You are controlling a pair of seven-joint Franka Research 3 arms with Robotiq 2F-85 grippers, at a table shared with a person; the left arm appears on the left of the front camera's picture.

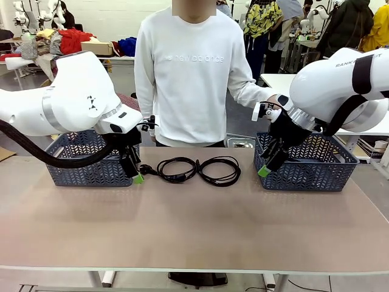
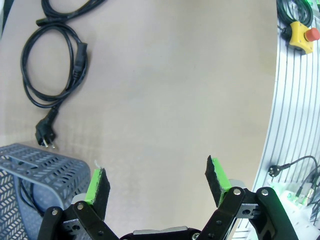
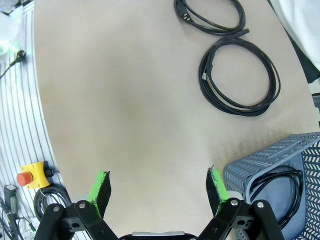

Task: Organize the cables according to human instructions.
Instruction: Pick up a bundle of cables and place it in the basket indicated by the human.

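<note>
Two cables wait near the far edge of the counter (image 1: 194, 237), left coil (image 1: 177, 168) just beside right coil (image 1: 220, 170). Left pincer (image 2: 156, 172) and right pincer (image 3: 158, 175) both gape empty. Risk (just my guess): snagging one strand drags the neighbour or unwinds the loop.

Left wrist view: the upper cable (image 2: 50, 20) is cut off by the top edge; the left-basket cable (image 2: 21, 192) is largely concealed by the left basket (image 2: 45, 165) wall. Right wrist view: the right basket (image 3: 270, 155) extends past the right edge.
</note>
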